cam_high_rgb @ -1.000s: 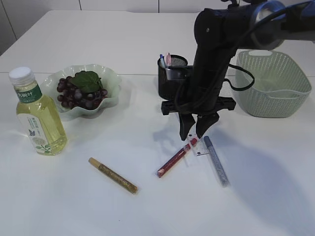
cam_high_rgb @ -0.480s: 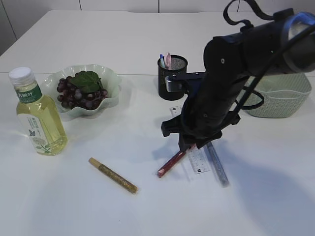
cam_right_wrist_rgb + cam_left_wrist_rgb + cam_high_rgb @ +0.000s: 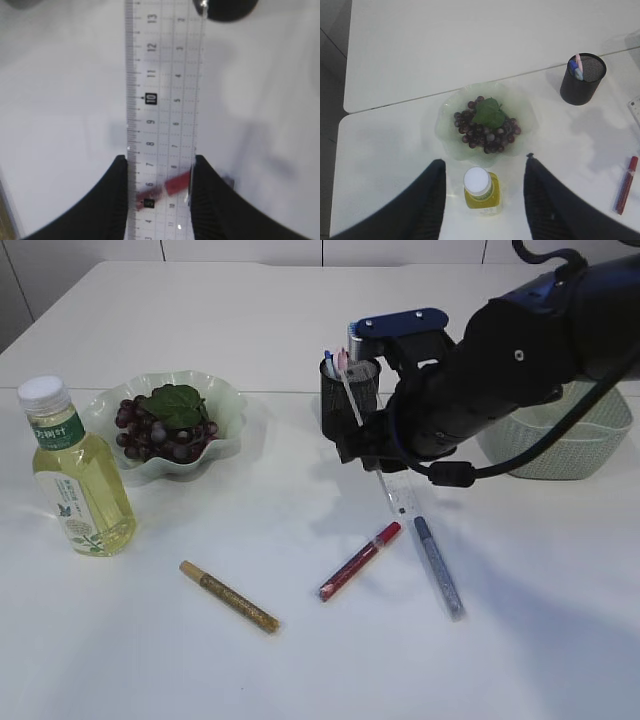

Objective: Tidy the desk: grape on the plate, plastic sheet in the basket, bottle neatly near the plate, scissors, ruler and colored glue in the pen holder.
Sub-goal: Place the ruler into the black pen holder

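White worktop (image 3: 250, 300) all round, plain and bright, with a seam line running across the back and pale wall panels behind it, so plenty of room is left to swing things about. What matters right now is the ruler (image 3: 165, 100): it's pinched across its width by the right claw (image 3: 159, 192), lifted off the surface, its long axis running straight out from the fingers and, in the exterior view, slanting up toward the pen holder (image 3: 350, 395). That holder sits just beyond the ruler's upper tip, so the right arm is clearly the nearer one; a tilt toward upright is probably needed before the drop. The left claw (image 3: 482, 200) is spread with nothing in it, hovering over the bottle (image 3: 480, 190) beside the plate (image 3: 445, 125) of grapes. Three glue pens, red (image 3: 359, 561), gold (image 3: 229, 596) and silver (image 3: 438, 566), are left lying flat. The basket (image 3: 560, 450) is partly hidden behind the arm.
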You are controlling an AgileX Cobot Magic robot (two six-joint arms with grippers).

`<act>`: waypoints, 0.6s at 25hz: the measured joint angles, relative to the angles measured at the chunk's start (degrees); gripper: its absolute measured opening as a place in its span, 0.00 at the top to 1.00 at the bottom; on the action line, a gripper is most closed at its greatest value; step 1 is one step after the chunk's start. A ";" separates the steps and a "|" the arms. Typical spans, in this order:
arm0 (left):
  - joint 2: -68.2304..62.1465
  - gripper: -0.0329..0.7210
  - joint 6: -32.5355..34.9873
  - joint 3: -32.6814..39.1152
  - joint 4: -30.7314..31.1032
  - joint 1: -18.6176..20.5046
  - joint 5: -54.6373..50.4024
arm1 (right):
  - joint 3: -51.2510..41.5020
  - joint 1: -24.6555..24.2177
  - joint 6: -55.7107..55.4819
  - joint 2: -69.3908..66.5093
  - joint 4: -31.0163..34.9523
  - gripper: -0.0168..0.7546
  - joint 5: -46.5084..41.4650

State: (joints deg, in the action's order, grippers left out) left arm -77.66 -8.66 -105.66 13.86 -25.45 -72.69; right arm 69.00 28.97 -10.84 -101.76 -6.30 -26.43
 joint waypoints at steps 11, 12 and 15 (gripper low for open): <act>0.00 0.46 0.00 0.00 0.00 0.00 0.00 | 0.00 -1.98 0.01 0.07 -8.57 0.62 31.84; 0.00 0.46 0.00 0.00 0.00 0.00 0.00 | 0.00 -2.69 0.01 -0.20 -8.73 0.63 34.47; 0.00 0.46 0.00 0.00 0.00 0.00 0.00 | 0.71 -5.26 0.01 -2.09 -8.95 0.62 40.12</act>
State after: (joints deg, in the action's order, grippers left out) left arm -77.66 -8.66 -105.66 13.86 -25.45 -72.69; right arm 69.72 23.71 -10.83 -103.85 -15.25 13.69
